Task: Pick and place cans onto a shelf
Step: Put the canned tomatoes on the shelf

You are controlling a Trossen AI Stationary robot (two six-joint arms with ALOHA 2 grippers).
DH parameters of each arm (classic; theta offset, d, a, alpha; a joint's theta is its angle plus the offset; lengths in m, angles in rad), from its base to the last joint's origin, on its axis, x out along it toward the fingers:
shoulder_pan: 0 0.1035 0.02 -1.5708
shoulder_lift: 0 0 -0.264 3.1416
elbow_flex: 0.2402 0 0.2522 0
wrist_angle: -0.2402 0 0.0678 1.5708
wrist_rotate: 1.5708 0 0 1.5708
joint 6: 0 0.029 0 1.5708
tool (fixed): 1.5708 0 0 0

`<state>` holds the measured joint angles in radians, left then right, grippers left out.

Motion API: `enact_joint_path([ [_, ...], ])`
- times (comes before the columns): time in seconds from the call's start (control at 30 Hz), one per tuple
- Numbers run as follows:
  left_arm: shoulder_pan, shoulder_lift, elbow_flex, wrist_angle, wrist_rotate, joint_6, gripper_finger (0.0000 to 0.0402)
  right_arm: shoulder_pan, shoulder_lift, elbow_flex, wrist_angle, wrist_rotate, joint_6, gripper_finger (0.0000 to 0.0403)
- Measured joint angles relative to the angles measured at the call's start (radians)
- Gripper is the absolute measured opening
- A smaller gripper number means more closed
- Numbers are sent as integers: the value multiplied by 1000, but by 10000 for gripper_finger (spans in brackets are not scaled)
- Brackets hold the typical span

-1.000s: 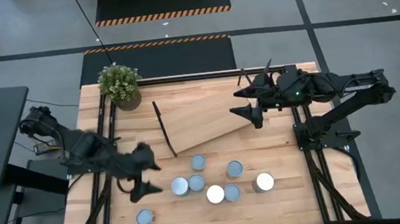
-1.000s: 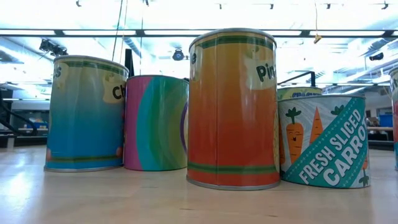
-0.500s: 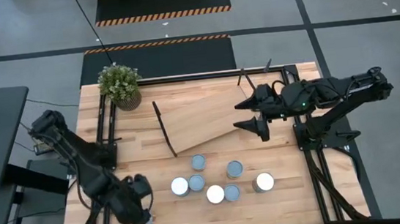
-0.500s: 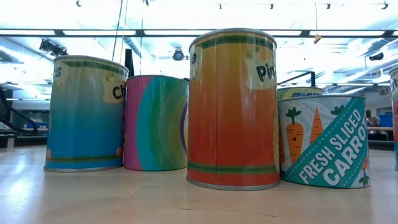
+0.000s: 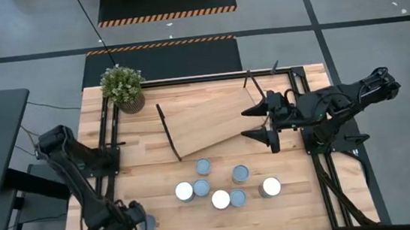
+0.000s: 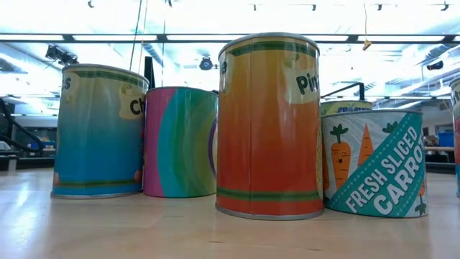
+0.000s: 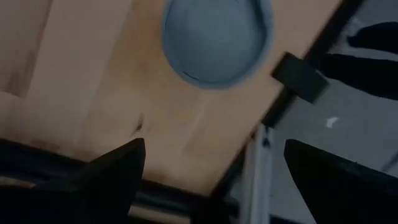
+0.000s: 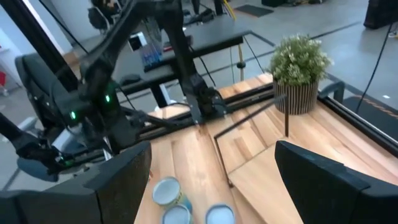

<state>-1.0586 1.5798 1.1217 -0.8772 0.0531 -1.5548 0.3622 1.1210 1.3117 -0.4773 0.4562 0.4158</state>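
Since the earlier frame the left gripper (image 5: 136,226) has travelled to the near left corner of the surface (image 5: 289,205) and now hangs with its jaws wide beside the lone can (image 7: 216,38), which stands upright just to the right of it. No other can is so close to this arm. Seven more cans (image 5: 219,185) cluster in the middle. Farther off, the right gripper (image 5: 260,122) waits, open and empty, at the edge of the shelf (image 5: 209,118).

Left gripper (image 5: 142,225) points straight down, fingers spread wide; right gripper (image 5: 255,122) stretches level, fingers parted
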Motion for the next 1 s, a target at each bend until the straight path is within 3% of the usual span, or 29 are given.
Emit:
enact_joint_path([
  [0.33, 46, 138, 0, 45, -78, 20, 388, -3, 0, 0, 43, 1, -19, 348],
  [0.73, 108, 170, -1, 102, -112, 136, 385, -4, 0, 0, 43, 0, -16, 348],
  [1.0, 114, 169, 0, 72, -93, 188, 306, -4, 0, 0, 43, 0, -17, 348],
])
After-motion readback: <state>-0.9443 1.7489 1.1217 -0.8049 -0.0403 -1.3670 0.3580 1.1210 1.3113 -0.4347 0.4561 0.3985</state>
